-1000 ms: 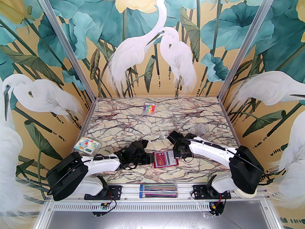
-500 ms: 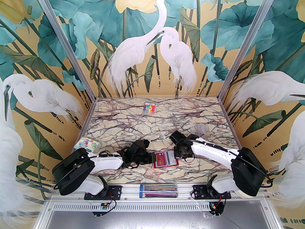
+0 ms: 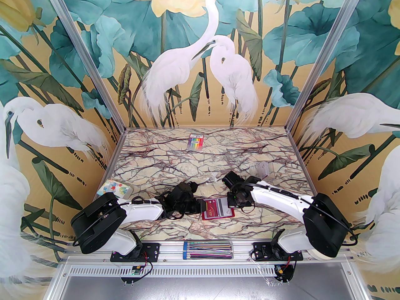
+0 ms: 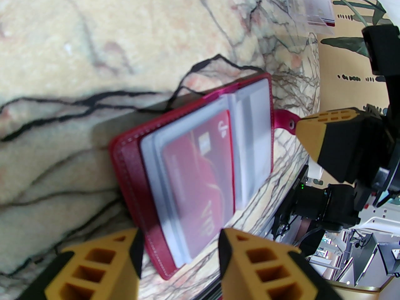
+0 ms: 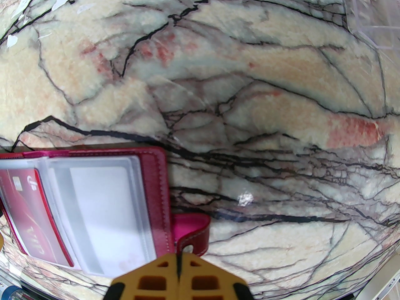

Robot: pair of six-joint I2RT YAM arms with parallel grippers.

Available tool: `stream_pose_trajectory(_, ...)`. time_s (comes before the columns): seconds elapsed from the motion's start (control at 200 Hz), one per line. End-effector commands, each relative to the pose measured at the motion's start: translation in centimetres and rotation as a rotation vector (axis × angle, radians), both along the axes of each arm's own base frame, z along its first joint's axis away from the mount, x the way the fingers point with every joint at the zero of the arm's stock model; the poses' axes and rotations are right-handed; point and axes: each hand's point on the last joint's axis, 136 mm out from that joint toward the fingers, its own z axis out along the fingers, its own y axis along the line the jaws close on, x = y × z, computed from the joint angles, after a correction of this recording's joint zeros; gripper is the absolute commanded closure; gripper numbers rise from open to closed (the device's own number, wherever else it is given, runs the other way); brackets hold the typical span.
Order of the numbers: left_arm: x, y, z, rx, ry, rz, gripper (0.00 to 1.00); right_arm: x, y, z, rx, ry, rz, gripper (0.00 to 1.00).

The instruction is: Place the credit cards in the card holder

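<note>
Top view: open wallet (image 3: 217, 209) flat on table (image 3: 175, 167), between both arms.
Left wrist: left gripper (image 4: 179, 248) half open, straddling wallet's near edge, red card (image 4: 200, 173) in sleeve.
Right wrist: right gripper (image 5: 178, 269) closed, empty, at snap tab (image 5: 192, 233).

Stitched red leather-look card holder (image 5: 156, 183), glossy clear plastic sleeves (image 5: 93, 211)

The card holder (image 3: 217, 209) lies open on the table (image 3: 175, 164) between both arms, a card (image 4: 200, 180) in its sleeve. A marker pack (image 3: 195, 142) lies far back, a plastic box (image 3: 262, 168) at the right, a patterned packet (image 3: 113, 188) at the left.
</note>
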Motion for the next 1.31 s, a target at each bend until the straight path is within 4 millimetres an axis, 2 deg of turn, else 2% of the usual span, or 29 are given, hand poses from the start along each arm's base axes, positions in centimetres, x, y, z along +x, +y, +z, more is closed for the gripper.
stream_pose_trajectory(0.0, -0.1, -1.2, 1.7, -0.048, -0.026, -0.050, 0.55, 0.0, 0.2, -0.1, 0.016, 0.004, 0.006, 1.00)
stream_pose_trajectory(0.35, -0.1, -2.8, 3.7, -0.157, -0.043, -0.093, 0.55, 0.0, 0.7, -0.2, 0.038, 0.008, 0.009, 1.00)
stream_pose_trajectory(0.465, 0.1, -2.7, 4.1, -0.144, -0.061, -0.094, 0.55, 0.0, 0.7, -0.2, 0.036, 0.011, 0.008, 1.00)
stream_pose_trajectory(0.595, 0.9, -0.1, 2.3, 0.042, -0.084, -0.030, 0.55, 0.0, 0.7, -0.2, 0.035, 0.011, 0.008, 1.00)
stream_pose_trajectory(0.685, 0.9, 0.8, 1.4, 0.116, -0.068, -0.027, 0.55, 0.0, 0.7, -0.1, 0.037, 0.007, 0.009, 1.00)
stream_pose_trajectory(1.045, 0.4, 0.5, -0.3, 0.176, 0.001, -0.052, 0.55, -0.1, 0.6, -0.3, 0.035, 0.008, 0.005, 1.00)
stream_pose_trajectory(1.3, 0.4, 0.1, -0.8, 0.183, 0.018, -0.063, 0.55, -0.4, 0.6, -0.7, 0.040, 0.020, 0.000, 1.00)
